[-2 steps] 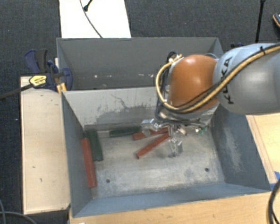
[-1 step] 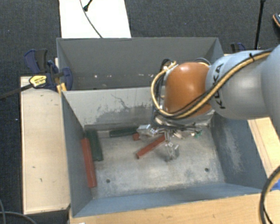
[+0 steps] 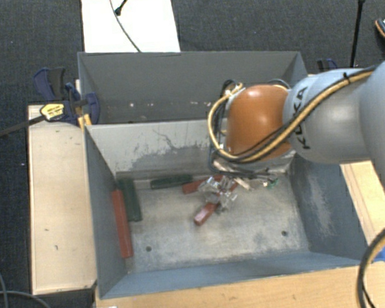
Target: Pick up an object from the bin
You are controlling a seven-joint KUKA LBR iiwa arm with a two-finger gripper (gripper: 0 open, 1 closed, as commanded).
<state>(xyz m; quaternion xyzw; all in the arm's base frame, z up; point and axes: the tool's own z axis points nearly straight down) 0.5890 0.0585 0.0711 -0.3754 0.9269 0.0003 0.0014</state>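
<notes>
1. Small red block (image 3: pixel 205 214): lies tilted on the floor of the bin (image 3: pixel 256 240), mid-bin, just below-left of the gripper (image 3: pixel 222 195).
2. Long red bar (image 3: pixel 122 223): along the left wall.
3. Dark green bar (image 3: pixel 130 201): just beside the red bar, on its right.
4. Second dark green bar (image 3: pixel 171 181): by the back wall.
5. Reddish-brown piece (image 3: pixel 190 187): right of it, near the gripper.
6. Gripper: low over the floor, under the orange cover (image 3: pixel 255 120); can't tell if apart or together, or whether it touches the block.
</notes>
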